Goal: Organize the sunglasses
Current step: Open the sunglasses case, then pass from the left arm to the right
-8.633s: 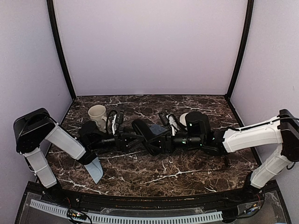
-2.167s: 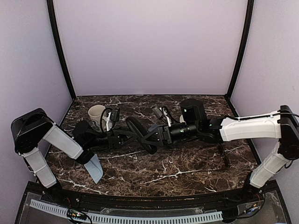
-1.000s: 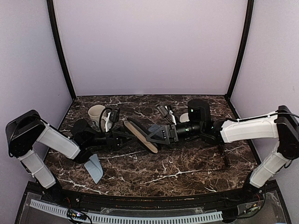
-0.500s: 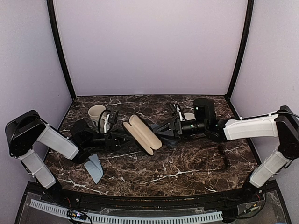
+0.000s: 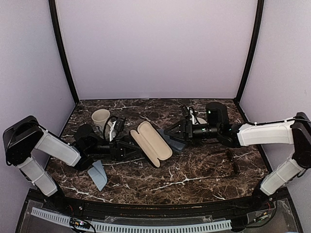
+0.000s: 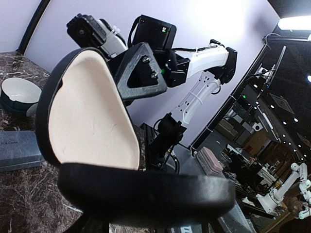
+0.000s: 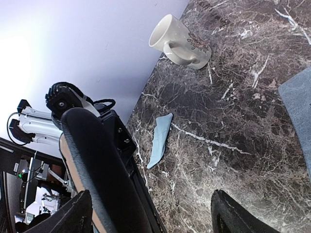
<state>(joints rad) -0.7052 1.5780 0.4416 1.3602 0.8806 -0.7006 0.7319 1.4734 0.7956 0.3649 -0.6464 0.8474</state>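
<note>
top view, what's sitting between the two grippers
The open black case, cream lining up, lies between the left gripper and the right gripper, clearest in the top view.

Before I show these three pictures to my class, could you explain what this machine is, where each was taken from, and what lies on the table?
These are two robot arms bolted side by side, each ending in a two-finger gripper. The wide picture looks down from above and behind them; the other two come from a camera on each wrist. The left gripper is shut on an open black glasses case with cream lining. The right gripper is open and empty, close to the lid. On the marble table are a cream mug, a blue-grey cloth and a blue-grey case. A thin dark shape by the right arm may be sunglasses; too small to tell.
</note>
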